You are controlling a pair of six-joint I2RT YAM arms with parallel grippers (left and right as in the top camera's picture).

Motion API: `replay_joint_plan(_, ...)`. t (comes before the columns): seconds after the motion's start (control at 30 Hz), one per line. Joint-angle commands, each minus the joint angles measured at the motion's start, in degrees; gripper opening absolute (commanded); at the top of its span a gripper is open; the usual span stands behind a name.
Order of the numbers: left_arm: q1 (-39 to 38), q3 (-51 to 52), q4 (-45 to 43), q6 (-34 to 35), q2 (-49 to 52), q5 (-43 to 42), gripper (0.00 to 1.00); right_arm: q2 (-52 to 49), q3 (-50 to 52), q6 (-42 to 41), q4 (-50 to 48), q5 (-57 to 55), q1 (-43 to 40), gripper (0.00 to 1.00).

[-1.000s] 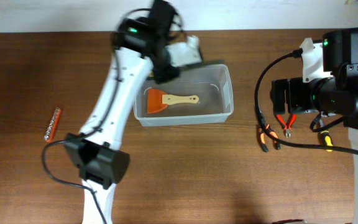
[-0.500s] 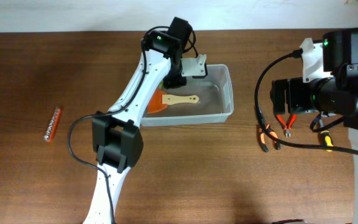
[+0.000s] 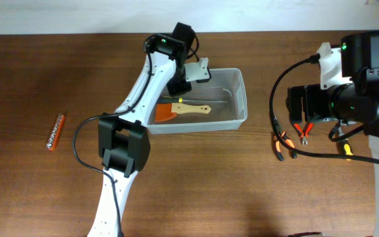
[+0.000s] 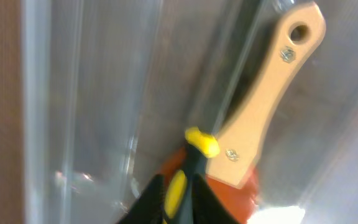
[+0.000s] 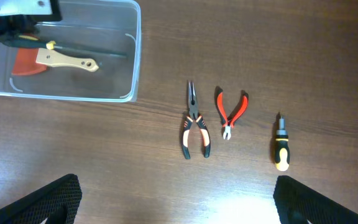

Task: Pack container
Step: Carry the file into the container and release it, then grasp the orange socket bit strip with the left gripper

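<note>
The clear plastic container stands at the table's middle back. In it lies a scraper with an orange blade and a wooden handle, also in the left wrist view. My left gripper reaches into the container's left end and is shut on a yellow-and-black screwdriver, whose dark shaft runs to the right just behind the scraper. My right gripper is open and empty, above bare table at the right, apart from the tools there.
Right of the container lie orange-and-black long-nose pliers, small red cutters and a stubby yellow-and-black screwdriver. An orange bit strip lies far left. My left arm crosses the table left of the container.
My left arm went down from above the container's left rear corner to inside it with the screwdriver, whose shaft now shows behind the scraper. The right arm has not moved.
</note>
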State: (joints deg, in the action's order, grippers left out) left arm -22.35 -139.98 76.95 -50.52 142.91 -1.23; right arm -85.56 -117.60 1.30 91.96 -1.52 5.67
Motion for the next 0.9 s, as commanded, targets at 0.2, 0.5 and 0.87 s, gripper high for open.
replay_joint_plan(0.2,5.4,-3.8,12.72,11.3,-16.72,0.2,0.22,-0.04,-0.52,-0.28,-0.22,-0.46,-0.07,0.98)
replay_joint_plan(0.5,27.71,0.44,19.56,24.37,-18.51,-0.42,0.53,-0.04,-0.55,-0.28,-0.22,-0.48,-0.09,0.99)
replay_joint_plan(0.87,46.75,18.88,8.7,23.82,-16.59,-7.89,0.65,-0.04,-0.55,-0.28,-1.57,-0.48,-0.09,0.99)
